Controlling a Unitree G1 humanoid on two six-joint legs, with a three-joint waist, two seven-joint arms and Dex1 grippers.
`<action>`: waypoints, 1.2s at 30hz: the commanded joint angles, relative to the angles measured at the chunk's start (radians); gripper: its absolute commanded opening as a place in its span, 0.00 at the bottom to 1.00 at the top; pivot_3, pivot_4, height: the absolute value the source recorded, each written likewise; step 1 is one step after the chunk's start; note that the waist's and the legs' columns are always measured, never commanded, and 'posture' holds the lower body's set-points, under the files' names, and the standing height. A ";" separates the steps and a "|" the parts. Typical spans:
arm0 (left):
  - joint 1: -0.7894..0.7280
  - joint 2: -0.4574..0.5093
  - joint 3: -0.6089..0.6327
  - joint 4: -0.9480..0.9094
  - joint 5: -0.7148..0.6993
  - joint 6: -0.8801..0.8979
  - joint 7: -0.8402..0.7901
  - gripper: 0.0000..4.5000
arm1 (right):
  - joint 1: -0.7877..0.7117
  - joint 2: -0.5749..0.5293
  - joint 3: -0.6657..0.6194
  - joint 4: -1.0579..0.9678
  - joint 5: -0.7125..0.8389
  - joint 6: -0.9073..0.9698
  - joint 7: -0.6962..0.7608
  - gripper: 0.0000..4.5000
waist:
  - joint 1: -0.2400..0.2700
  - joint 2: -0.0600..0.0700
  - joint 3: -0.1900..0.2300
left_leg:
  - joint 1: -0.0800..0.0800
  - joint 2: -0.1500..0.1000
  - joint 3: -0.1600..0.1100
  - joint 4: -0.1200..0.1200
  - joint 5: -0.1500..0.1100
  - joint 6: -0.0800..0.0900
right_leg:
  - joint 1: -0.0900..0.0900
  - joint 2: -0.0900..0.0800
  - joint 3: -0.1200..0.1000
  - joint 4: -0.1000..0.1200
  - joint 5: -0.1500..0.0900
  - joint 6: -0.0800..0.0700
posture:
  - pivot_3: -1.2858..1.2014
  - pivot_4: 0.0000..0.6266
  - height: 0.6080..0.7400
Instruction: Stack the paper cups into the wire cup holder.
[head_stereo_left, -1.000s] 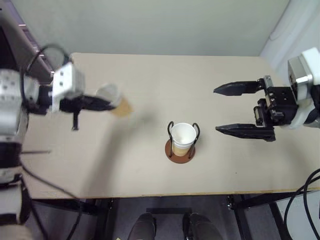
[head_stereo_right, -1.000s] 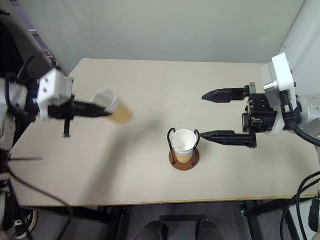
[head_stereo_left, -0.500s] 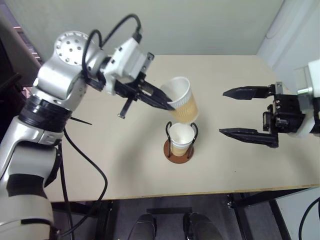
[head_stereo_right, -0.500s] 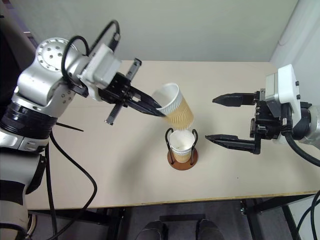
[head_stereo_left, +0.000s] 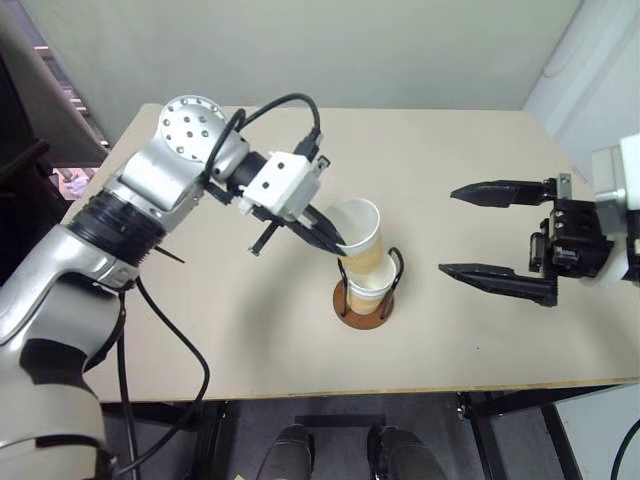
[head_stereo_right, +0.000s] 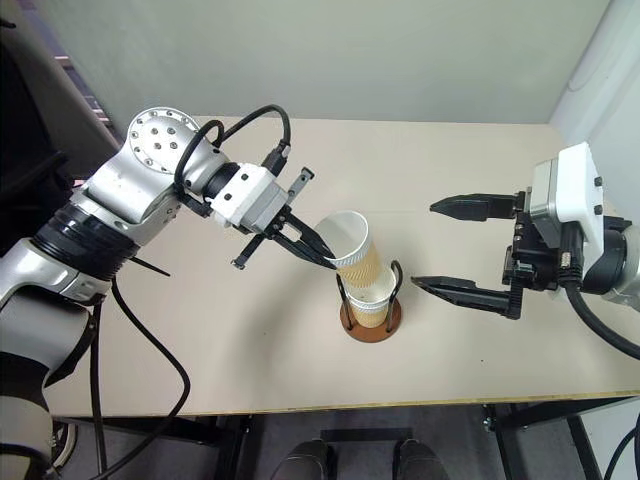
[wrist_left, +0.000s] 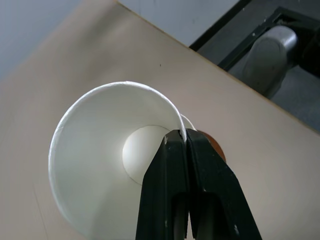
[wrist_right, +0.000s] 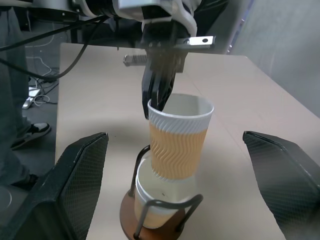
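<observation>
Your left tool (head_stereo_right: 318, 247) is closed on the rim of a cup (head_stereo_right: 352, 250), one finger inside the wall and one outside, so the cup hangs tilted with its bottom already entering the cup (head_stereo_right: 371, 296) that sits in the holder (head_stereo_right: 371, 318). This rim pinch leaves the tapered body free, which I think is why it can slide down between the two wire loops without the fingers touching them. The holder stands near the middle of the surface (head_stereo_right: 470, 180), and your right tool (head_stereo_right: 448, 245) waits beside it, well apart, with its jaws wide open and nothing between them. The left wrist view looks straight into the white inside of the held cup and shows how thin the pinch on the rim is; the head views cannot show this. The right wrist view gives the side profile: the held cup leans a little, not yet seated. Straighten it before you let go, I suggest.
</observation>
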 joint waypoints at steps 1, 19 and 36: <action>-0.010 0.004 -0.002 -0.027 -0.018 -0.009 -0.040 0.01 | 0.000 -0.025 -0.033 -0.022 0.022 -0.006 -0.012 1.00 | 0.000 0.000 0.000 | 0.000 0.000 0.000 0.000 0.000 0.000 | 0.000 0.000 0.000 -0.001 0.000 0.000 | 0.52 0.24 1.00; 0.204 0.045 0.354 -0.008 0.039 0.280 -0.007 0.99 | 0.054 -0.038 0.084 0.093 -0.123 -0.087 0.055 1.00 | -0.019 0.003 -0.002 | 0.000 0.000 0.004 0.006 -0.002 0.003 | 0.002 0.000 0.002 -0.003 0.003 0.004 | 0.52 0.24 1.00; 0.999 0.311 0.920 -0.344 0.007 0.589 0.173 0.99 | 0.233 -0.033 0.057 0.477 -0.277 -0.260 0.332 1.00 | -0.006 0.004 -0.002 | 0.006 0.001 0.005 0.003 -0.006 0.009 | 0.002 0.000 0.002 0.005 -0.005 -0.016 | 0.52 0.24 1.00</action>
